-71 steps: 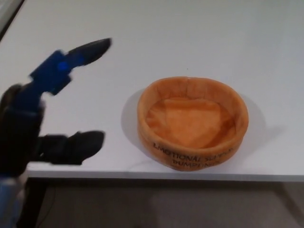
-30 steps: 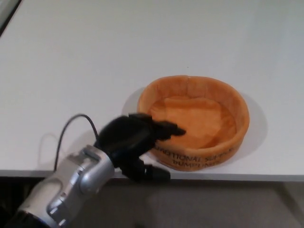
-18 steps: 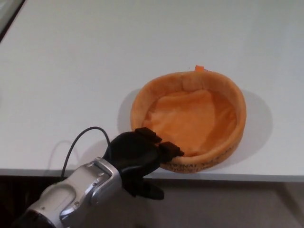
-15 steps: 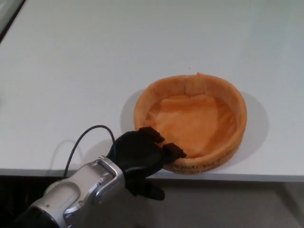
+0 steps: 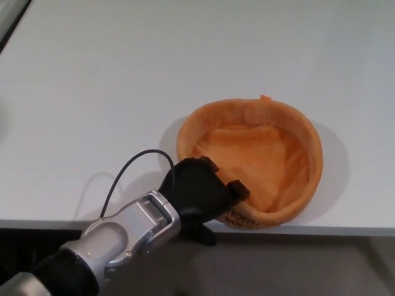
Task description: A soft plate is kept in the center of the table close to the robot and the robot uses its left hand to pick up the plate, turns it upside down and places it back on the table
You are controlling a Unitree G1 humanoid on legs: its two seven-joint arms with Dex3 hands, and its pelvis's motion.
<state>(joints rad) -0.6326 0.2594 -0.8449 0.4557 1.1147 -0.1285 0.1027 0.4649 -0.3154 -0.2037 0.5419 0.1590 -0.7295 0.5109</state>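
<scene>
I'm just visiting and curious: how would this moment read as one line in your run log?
left hand: closing on plate | plate: upright, near rim between fingers and thumb, at table front edge | right hand: not in view

Setting: a plain indoor test or lab-type room, though the exact kind cannot be told. Evidence: a smooth, white, flat-topped counter [image 5: 123, 74] fills nearly the whole view, bare but for one item near its front edge, a round orange plush plate with a raised rim [image 5: 250, 163]. A silver-and-black robot arm with a thin black cable [image 5: 133, 169] reaches over that front edge. Below the edge, dim brownish flooring [image 5: 296, 265]. At the top left corner, a dark strip.
</scene>
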